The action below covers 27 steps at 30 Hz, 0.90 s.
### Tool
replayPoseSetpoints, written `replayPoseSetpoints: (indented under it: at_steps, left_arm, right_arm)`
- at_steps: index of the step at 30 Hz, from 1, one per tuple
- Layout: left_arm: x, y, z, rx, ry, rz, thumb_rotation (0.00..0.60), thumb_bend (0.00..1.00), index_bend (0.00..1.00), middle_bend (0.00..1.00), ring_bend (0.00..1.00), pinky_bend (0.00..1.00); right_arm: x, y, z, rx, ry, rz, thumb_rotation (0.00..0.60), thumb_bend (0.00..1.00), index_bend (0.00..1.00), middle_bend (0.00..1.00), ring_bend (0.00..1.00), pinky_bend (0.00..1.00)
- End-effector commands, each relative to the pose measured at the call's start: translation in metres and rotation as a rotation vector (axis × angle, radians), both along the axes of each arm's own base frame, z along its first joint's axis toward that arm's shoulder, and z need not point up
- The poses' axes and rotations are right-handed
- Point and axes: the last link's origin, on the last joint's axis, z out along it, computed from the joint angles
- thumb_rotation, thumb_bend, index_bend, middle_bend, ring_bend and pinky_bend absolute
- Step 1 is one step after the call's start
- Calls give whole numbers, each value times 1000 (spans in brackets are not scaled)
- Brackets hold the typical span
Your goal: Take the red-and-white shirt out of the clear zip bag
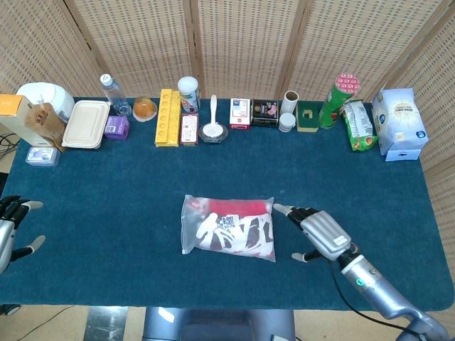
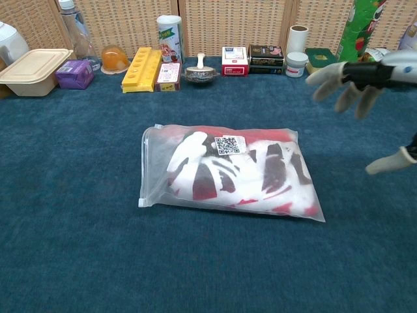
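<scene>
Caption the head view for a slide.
Right hand, fingers spread, beside the sealed zip bag holding the shirt.

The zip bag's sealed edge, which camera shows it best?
The chest view: the clear zip bag lies mid-frame, with its zip strip running down the left end. The head view shows the same bag smaller, the strip barely distinguishable.

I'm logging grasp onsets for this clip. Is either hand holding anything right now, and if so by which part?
Nothing is held. The right hand hovers open beside the zip bag, apart from it; the left hand is open at the table edge.
</scene>
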Motion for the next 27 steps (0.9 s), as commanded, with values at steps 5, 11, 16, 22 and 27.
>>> replayPoseSetpoints:
  at_steps: [5,11,16,22,27]
  left_arm:
    - [0,5,2,-6,3,-6,600,155,306,344,214,255]
    - [-3,10,3,-9,-1,-11,600,154,306,345,214,256]
    - [-9,11,4,-11,-10,-3,600,154,306,345,214,255]
    - [-15,12,3,-12,-20,8,600,155,306,345,215,255]
    - [-20,13,3,-17,-25,18,600,155,307,345,214,256]
  right_arm:
    - [53,-22,-40,109,78,34,600,69,0,92,187,260]
    - [71,-37,-61,114,135,37,600,69,0,80,160,238]
    - [82,-47,-78,106,203,14,600,69,0,78,151,227]
    - [91,-57,-90,94,260,-17,600,69,0,77,148,222]
    - [93,-62,-98,93,327,-34,600,69,0,77,148,222]
